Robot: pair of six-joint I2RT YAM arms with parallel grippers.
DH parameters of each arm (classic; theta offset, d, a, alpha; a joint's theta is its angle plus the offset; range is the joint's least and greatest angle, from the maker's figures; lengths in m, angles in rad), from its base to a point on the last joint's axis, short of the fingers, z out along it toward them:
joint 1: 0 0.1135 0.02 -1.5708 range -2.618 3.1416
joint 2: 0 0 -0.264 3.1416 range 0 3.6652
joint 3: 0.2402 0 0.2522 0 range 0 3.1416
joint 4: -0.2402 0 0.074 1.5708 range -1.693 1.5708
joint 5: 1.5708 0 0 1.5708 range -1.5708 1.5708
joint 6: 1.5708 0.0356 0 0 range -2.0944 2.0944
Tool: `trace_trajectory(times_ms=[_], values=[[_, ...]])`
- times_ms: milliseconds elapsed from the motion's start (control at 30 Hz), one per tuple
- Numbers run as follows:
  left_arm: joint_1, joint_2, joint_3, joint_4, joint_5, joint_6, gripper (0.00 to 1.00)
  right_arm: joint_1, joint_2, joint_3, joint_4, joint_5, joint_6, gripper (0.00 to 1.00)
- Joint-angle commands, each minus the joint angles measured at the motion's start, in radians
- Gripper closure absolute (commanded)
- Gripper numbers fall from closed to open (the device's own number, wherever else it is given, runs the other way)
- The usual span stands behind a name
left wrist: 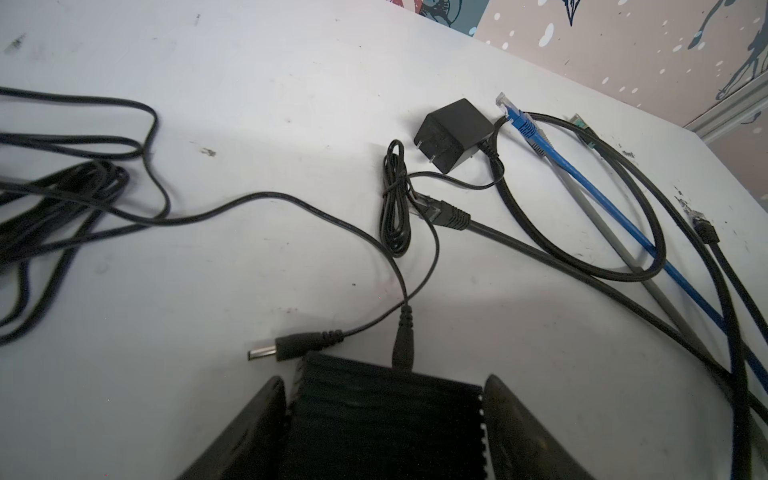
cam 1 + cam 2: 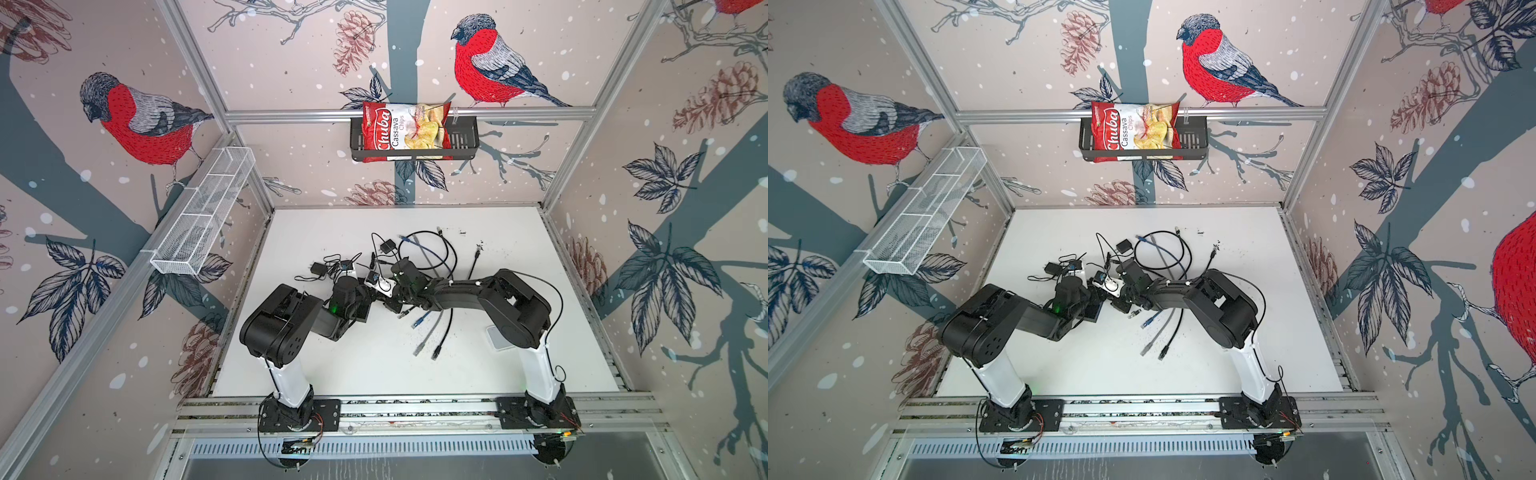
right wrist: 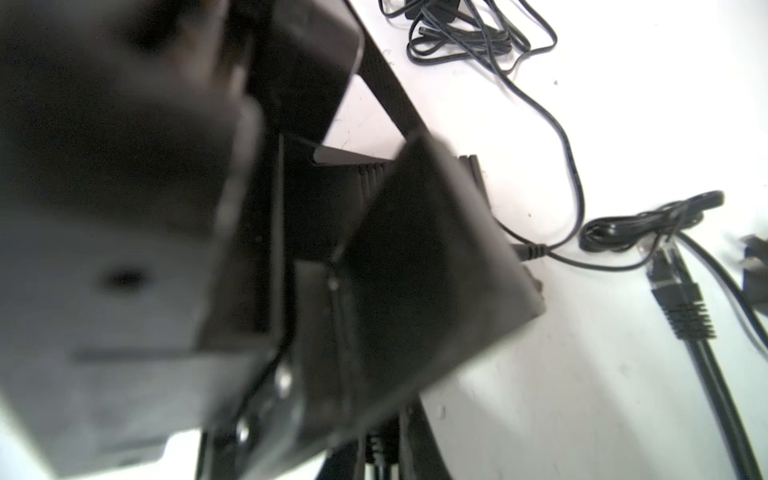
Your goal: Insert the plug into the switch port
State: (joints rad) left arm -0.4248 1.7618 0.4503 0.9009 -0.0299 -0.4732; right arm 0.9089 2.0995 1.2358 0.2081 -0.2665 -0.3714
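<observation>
The switch (image 1: 386, 424) is a black ribbed box, with my left gripper (image 1: 384, 380) shut on its two sides; both fingers press against it. A thin black power lead (image 1: 403, 345) enters its far face. In both top views the switch (image 2: 360, 311) (image 2: 1094, 311) sits mid-table between the two arms. My right gripper (image 3: 382, 455) is shut on the black ribbed plug (image 3: 380, 444) of a network cable, right beside the switch (image 3: 436, 257), whose dark body fills that view. The port itself is hidden. In a top view my right gripper (image 2: 392, 306) meets the left gripper (image 2: 368, 301).
A loose barrel plug (image 1: 291, 347) lies by the switch. Behind it lie a black power adapter (image 1: 451, 133), a blue cable (image 1: 528, 129), a grey cable (image 1: 598, 216) and black cable loops (image 2: 424, 249). More plug ends (image 2: 417, 351) lie towards the front. A second adapter (image 2: 319, 268) is at the left.
</observation>
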Motion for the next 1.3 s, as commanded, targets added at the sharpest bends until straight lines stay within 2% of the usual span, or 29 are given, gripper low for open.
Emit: trace_trajectory(times_ms=[0, 133, 367, 700, 867, 1100, 1133, 1167, 1200, 1267], values=[[-0.015, -0.005, -0.011, 0.001, 0.369, -0.067, 0.27, 0.032, -0.004, 0.033, 0.286, -0.137, -0.021, 0.95], [-0.008, -0.029, -0.001, -0.055, 0.309, -0.066, 0.25, 0.031, 0.007, 0.058, 0.176, -0.079, -0.015, 0.93], [0.012, -0.053, 0.049, -0.184, 0.195, -0.059, 0.17, 0.007, 0.011, 0.081, -0.045, 0.03, -0.026, 0.82], [0.037, -0.099, 0.041, -0.225, 0.122, -0.072, 0.02, -0.034, 0.057, 0.105, -0.143, 0.123, -0.075, 0.75], [0.038, -0.15, 0.038, -0.259, 0.087, -0.065, 0.02, -0.064, 0.07, 0.146, -0.186, 0.126, -0.089, 0.7], [0.038, -0.235, 0.033, -0.31, 0.051, -0.031, 0.02, -0.103, -0.019, 0.105, -0.179, 0.035, -0.033, 0.5], [0.038, -0.245, 0.035, -0.318, 0.043, -0.024, 0.02, -0.108, -0.036, 0.093, -0.171, 0.025, -0.02, 0.44], [0.038, -0.257, 0.034, -0.327, 0.035, -0.023, 0.02, -0.11, -0.053, 0.081, -0.16, 0.015, -0.008, 0.13], [0.038, -0.266, 0.032, -0.329, 0.033, -0.019, 0.02, -0.115, -0.068, 0.07, -0.151, 0.004, -0.001, 0.01], [0.038, -0.285, 0.033, -0.344, 0.03, -0.009, 0.02, -0.118, -0.099, 0.046, -0.131, -0.001, 0.022, 0.01]])
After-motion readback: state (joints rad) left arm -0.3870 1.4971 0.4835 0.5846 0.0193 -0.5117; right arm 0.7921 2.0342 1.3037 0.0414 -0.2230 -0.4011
